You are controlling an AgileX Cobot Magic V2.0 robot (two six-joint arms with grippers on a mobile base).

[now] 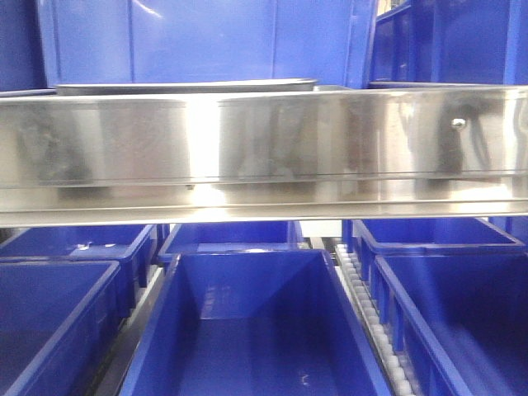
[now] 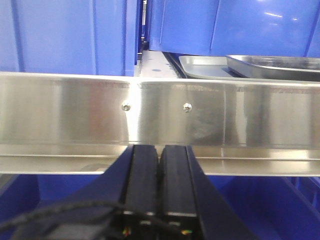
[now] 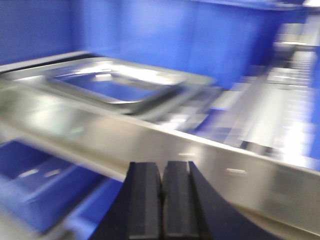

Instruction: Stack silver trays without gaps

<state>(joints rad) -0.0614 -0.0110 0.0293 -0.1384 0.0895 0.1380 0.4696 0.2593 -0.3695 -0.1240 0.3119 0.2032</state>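
Observation:
Two silver trays lie on the upper shelf. In the left wrist view, one tray (image 2: 272,66) sits partly over a flatter tray (image 2: 200,67) at the upper right, behind the shelf band. The blurred right wrist view shows the silver trays (image 3: 120,85) at the upper left, one rim offset from the other. From the front only a thin tray rim (image 1: 186,85) shows above the band. My left gripper (image 2: 160,150) is shut and empty, below and in front of the band. My right gripper (image 3: 162,167) is also shut and empty, short of the band.
A long reflective steel shelf band (image 1: 264,148) with screws (image 2: 187,106) runs across in front of the trays. Deep blue bins (image 1: 256,330) fill the lower level, with a roller track (image 1: 375,330) between them. More blue bins (image 1: 206,37) stand behind the trays.

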